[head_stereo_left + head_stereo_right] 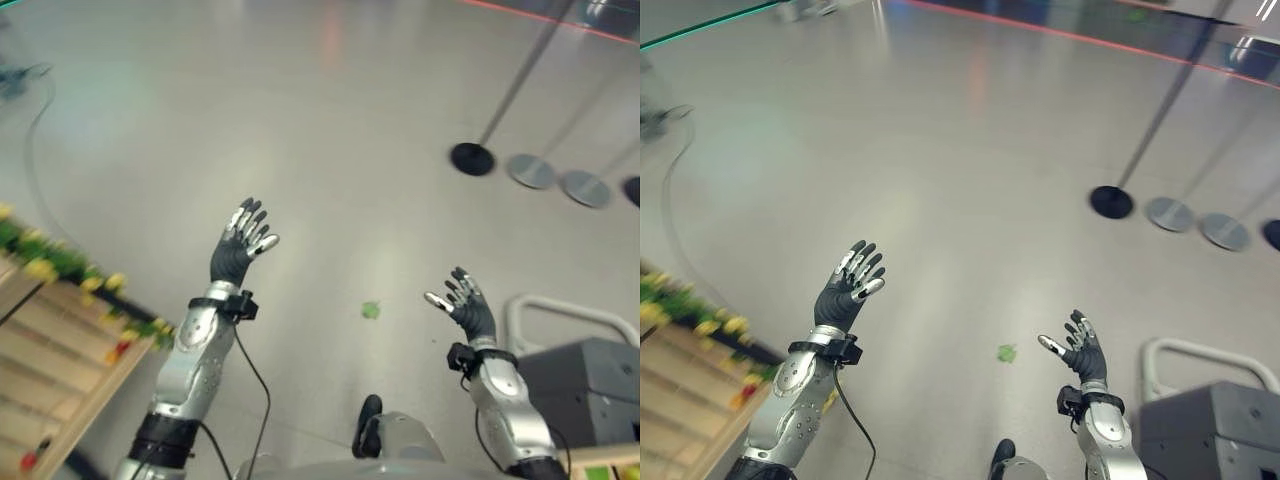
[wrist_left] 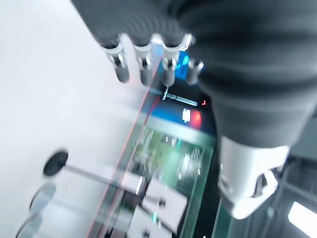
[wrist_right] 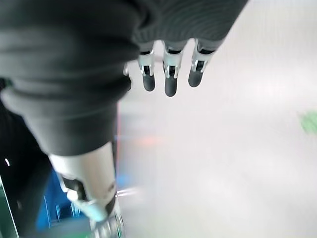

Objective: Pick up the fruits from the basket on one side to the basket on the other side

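Over bare grey floor point(image 1: 330, 140), the left robot hand point(image 1: 238, 250) and right robot hand point(image 1: 466, 305) hover spread, holding nothing.

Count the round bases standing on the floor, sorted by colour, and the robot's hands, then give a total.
Dark bases: 2, the second cut by the picture's edge
Grey bases: 2
Hands: 2, the left hand and the right hand, both open and holding nothing
Total: 6

Four round stanchion bases point(image 1: 472, 158)
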`<state>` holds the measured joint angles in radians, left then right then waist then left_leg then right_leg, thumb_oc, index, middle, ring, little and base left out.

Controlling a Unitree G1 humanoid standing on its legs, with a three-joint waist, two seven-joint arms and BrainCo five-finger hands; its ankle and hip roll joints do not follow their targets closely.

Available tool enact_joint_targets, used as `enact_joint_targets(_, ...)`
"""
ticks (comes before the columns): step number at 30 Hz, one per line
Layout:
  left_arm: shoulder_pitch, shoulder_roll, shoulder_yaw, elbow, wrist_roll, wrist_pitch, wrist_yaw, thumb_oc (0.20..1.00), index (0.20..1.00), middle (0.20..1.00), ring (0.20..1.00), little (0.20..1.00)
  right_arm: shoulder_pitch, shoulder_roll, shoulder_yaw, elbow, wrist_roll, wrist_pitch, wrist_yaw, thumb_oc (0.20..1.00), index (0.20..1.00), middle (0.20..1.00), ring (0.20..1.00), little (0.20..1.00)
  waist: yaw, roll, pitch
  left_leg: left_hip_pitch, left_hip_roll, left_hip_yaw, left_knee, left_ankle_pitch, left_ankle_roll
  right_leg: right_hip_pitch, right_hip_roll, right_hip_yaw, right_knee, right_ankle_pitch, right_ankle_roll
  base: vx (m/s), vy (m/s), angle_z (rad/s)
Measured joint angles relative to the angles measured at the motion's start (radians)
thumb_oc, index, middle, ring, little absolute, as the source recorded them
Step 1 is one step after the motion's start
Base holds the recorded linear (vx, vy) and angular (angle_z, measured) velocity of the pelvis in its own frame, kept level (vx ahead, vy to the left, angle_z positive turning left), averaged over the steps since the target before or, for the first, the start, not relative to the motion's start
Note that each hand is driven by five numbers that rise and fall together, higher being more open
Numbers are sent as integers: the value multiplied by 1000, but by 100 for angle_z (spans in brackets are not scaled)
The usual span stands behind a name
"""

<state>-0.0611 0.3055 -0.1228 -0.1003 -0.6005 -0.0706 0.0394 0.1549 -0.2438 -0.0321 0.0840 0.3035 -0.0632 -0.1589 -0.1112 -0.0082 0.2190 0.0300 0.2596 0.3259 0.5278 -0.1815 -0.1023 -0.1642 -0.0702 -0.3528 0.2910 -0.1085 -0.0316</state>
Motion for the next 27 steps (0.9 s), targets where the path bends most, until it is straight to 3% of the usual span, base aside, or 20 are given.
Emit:
enact_joint_targets(2,16,-23,0,-3,0,-3,3,1000,1000,1000,1000,1000,33,-9,-34,-2,3,-1,-3,1000,1000,1000,1000,1000,-16,0,-13,-52,0,-132,183,93,-92,17,27,77,5,-23,-35,250,-105,-104)
enact_joint_targets(3,20,-30,-3,-4,0,-3,5,1000,1000,1000,1000,1000,38,-15,-38,-3,4,-1,-4,1000,1000,1000,1000,1000,-26,-6,-15,-78,-23,-181,252,114,-86,19,39,112,3,-32,-54,290,64,-157)
enact_joint_targets(4,47,-32,-4,-15,-1,-6,13,1000,1000,1000,1000,1000,25,-30,-25,-6,4,-1,-3,1000,1000,1000,1000,1000,3,-20,-4,-114,-158,-310,329,111,-73,26,44,225,-8,-5,-55,150,53,-174)
enact_joint_targets(5,61,-36,-11,-17,-1,-5,17,1000,1000,1000,1000,1000,20,-39,-21,-8,3,-1,-1,1000,1000,1000,1000,1000,0,-28,1,-120,-230,-331,326,91,-52,45,62,286,-37,17,-53,266,54,-242)
enact_joint_targets(6,92,-54,-11,-14,0,-6,26,1000,1000,1000,1000,1000,8,-47,-5,-15,1,-1,-2,1000,1000,1000,1000,1000,41,-33,7,-131,-379,-436,247,40,-36,81,65,416,-105,65,-46,107,-1,-207)
enact_joint_targets(7,99,-68,-10,-8,-1,-6,27,1000,1000,1000,1000,1000,16,-51,-1,-28,1,-2,0,1000,1000,1000,1000,1000,43,-29,8,-142,-414,-464,210,37,-37,97,70,433,-130,75,-47,274,108,-186)
enact_joint_targets(8,120,-84,-5,0,-1,-6,31,1000,1000,1000,1000,1000,13,-54,10,-31,0,-4,4,1000,1000,1000,1000,1000,15,5,14,-180,-396,-516,198,40,-17,151,110,435,-174,86,-56,258,111,-114)
enact_joint_targets(10,118,-90,-7,16,-1,-6,35,1000,1000,1000,1000,1000,40,-47,11,-29,0,-3,3,1000,1000,1000,1000,1000,7,22,11,-239,-347,-552,173,43,-4,169,144,452,-183,49,-63,207,80,-99)
enact_joint_targets(12,114,-91,-6,19,-1,-6,47,1000,1000,1000,1000,1000,47,-65,12,-32,-1,-3,-2,1000,1000,1000,1000,1000,31,39,24,-269,-338,-627,-1,60,6,145,139,500,-151,25,-49,188,149,-146)
enact_joint_targets(13,115,-91,-6,22,-1,-6,52,1000,1000,1000,1000,1000,43,-72,12,-26,-6,-3,-3,1000,1000,1000,1000,1000,27,43,25,-254,-365,-698,-100,61,8,139,138,553,-145,24,-45,144,123,-176)
enact_joint_targets(14,114,-98,-4,23,0,-7,57,1000,1000,1000,1000,1000,31,-93,10,-20,-9,-3,-4,1000,1000,1000,1000,1000,53,65,33,-211,-392,-776,-301,95,25,123,138,642,-115,30,-12,65,70,-142)
enact_joint_targets(15,113,-104,-4,26,0,-8,61,1000,1000,1000,1000,1000,32,-107,9,-19,-10,-2,-3,1000,1000,1000,1000,1000,40,75,38,-219,-391,-785,-325,103,31,126,139,663,-117,15,-6,97,85,-135)
enact_joint_targets(16,110,-112,-5,26,0,-8,62,1000,1000,1000,1000,1000,36,-121,8,-20,-10,-2,-4,1000,1000,1000,1000,1000,42,114,35,-215,-390,-787,-350,141,30,130,148,672,-102,4,12,49,53,-102)
enact_joint_targets(17,104,-118,-6,28,0,-16,64,1000,1000,1000,1000,1000,36,-136,10,-16,-18,3,-2,1000,1000,1000,1000,1000,40,135,37,-208,-393,-774,-335,194,59,122,175,722,-62,-47,36,46,74,-110)
enact_joint_targets(19,106,-108,-2,24,0,-26,65,1000,1000,1000,1000,1000,43,-123,15,-31,-18,0,-1,1000,1000,1000,1000,1000,50,107,40,-197,-414,-726,-351,195,75,118,149,750,-44,-74,60,24,157,-71)
enact_joint_targets(20,83,-100,-13,28,0,-30,67,1000,1000,1000,1000,1000,60,-112,7,-35,-18,-1,2,1000,1000,1000,1000,1000,9,79,48,-195,-420,-707,-378,210,109,120,117,758,-88,-63,66,76,205,-19)
enact_joint_targets(21,63,-96,-10,30,0,-31,68,1000,1000,1000,1000,1000,61,-82,0,-33,-17,1,1,1000,1000,1000,1000,1000,15,50,49,-187,-418,-685,-420,235,117,118,93,760,-113,-58,86,68,144,-20)
enact_joint_targets(24,43,-65,4,54,1,-32,70,1000,1000,1000,1000,1000,32,-39,4,-35,-17,4,10,1000,1000,1000,1000,1000,15,-13,61,-172,-400,-602,-445,232,144,75,82,749,-104,-45,120,14,44,-86)
enact_joint_targets(25,39,-63,3,58,1,-32,70,1000,1000,1000,1000,1000,22,-39,4,-34,-17,3,11,1000,1000,1000,1000,1000,10,-21,64,-170,-395,-580,-445,226,151,66,80,729,-95,-39,129,11,-10,-107)
enact_joint_targets(27,34,-59,6,63,1,-32,77,1000,1000,1000,1000,1000,-20,-37,8,-23,-17,3,9,1000,1000,1000,1000,1000,26,-21,67,-157,-367,-558,-454,214,151,30,47,570,-92,-19,147,77,-19,-86)
